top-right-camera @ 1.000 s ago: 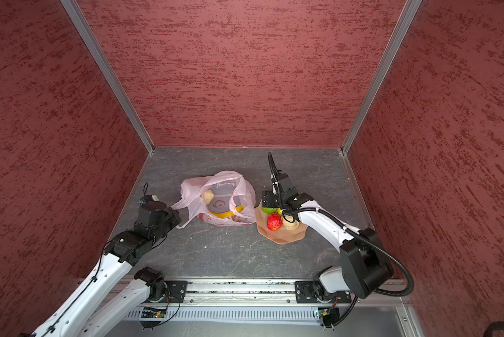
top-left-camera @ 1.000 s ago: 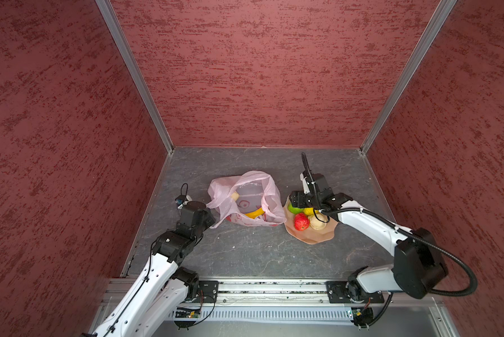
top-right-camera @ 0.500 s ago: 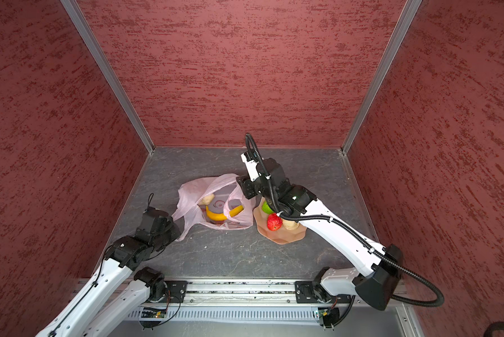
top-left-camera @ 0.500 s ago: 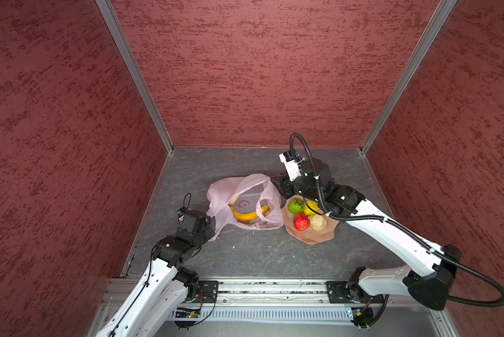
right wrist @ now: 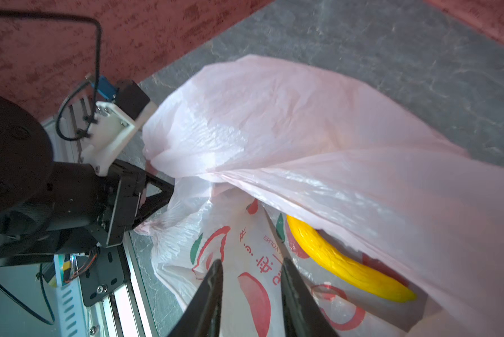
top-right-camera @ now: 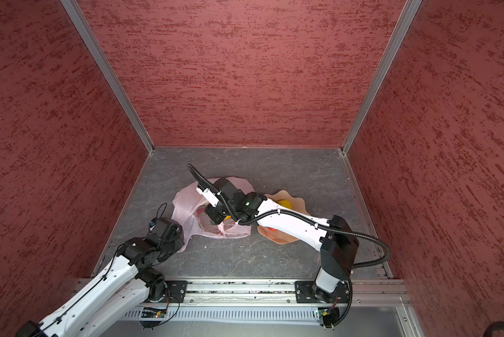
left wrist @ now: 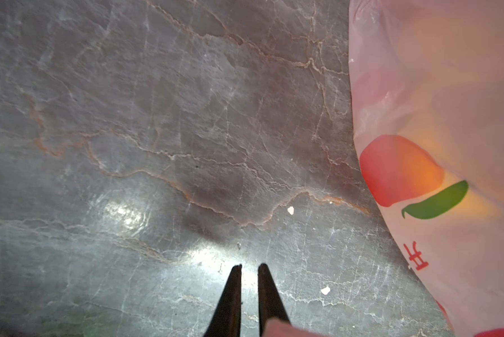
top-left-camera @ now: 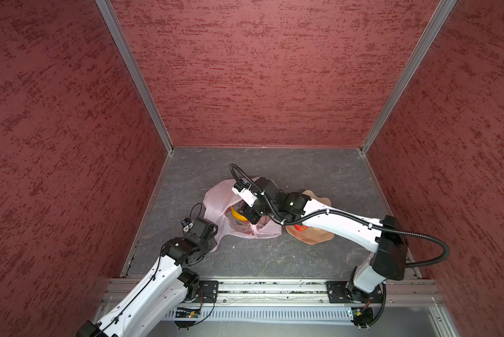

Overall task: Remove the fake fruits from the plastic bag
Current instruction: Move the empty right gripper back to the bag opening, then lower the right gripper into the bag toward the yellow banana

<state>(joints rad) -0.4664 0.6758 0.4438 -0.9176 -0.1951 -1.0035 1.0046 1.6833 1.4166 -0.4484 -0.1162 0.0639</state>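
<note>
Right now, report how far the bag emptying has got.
Done: a red fruit and a yellow fruit sit in the peach bowl; the right arm hides the rest of it. In hand: the left gripper pinches an edge of the plastic bag, and the right gripper, jaws apart, reaches into its mouth beside the banana. Left: that banana, not yet gripped, lies inside.

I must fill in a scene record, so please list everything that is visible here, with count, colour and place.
bag: 1, pink, table middle
banana: 1, yellow, inside bag
bowl: 1, peach, right of bag, partly under right arm
red fruit: 1, in bowl
yellow fruit: 1, in bowl
table: 1, grey
walls: 3, red, around table
left hand: 1, black, shut on bag edge
right hand: 1, black, open, at bag mouth
</note>
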